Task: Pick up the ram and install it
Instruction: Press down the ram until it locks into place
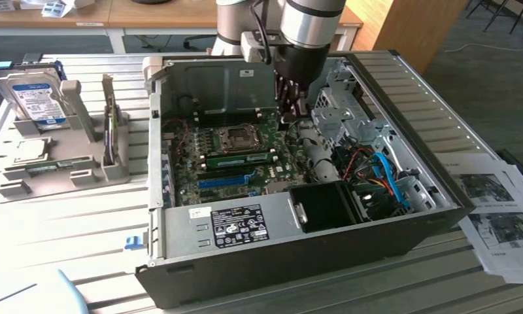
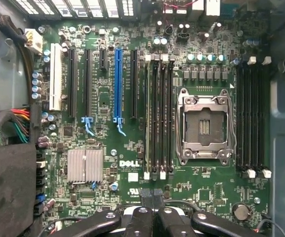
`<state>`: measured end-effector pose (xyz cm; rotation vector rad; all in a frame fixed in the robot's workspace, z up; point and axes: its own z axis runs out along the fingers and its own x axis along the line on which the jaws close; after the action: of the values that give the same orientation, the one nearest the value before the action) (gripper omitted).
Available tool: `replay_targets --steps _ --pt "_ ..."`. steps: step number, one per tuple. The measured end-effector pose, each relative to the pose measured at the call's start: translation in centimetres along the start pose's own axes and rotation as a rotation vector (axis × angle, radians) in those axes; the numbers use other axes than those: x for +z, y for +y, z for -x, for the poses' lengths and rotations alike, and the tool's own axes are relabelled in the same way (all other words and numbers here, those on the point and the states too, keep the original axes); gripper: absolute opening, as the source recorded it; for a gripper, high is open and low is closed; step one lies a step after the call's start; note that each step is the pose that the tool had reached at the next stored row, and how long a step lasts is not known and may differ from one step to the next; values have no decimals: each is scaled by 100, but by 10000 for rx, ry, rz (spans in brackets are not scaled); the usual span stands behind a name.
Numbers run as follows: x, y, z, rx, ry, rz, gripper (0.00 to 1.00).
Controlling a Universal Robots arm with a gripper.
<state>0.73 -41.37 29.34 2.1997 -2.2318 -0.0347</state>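
- The gripper (image 1: 287,115) hangs inside the open computer case (image 1: 436,216), at 2 o'clock of the CPU socket (image 1: 236,136) in the exterior view. Its jaws are pressed together with nothing between them.
- The ram (image 1: 242,159) stands on edge in a slot at the socket's 6 o'clock, parallel to the blue expansion slot (image 1: 222,181) further toward 6. It is apart from the gripper.
- In the wrist view the fingertips (image 2: 158,197) meet just off the ends of the memory slots (image 2: 159,113).
- The case lies with its open face up, and the motherboard (image 1: 201,167) lies exposed.
- Hemming the gripper in are the metal drive cage (image 1: 340,111) at its 3 o'clock and the case's back wall (image 1: 209,85) toward 10.
- At the board's 6 o'clock is the power supply (image 1: 231,226), and at 4 a black shroud (image 1: 327,206) and loose cables (image 1: 379,173).
- On the table at the case's 9 o'clock, a grey holder (image 1: 78,171) carries a hard drive (image 1: 34,98).
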Motion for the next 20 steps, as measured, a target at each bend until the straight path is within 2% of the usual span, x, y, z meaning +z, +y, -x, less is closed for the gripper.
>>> replay_targets --steps 20 --pt "149 -3 -1 0 0 -1 9"
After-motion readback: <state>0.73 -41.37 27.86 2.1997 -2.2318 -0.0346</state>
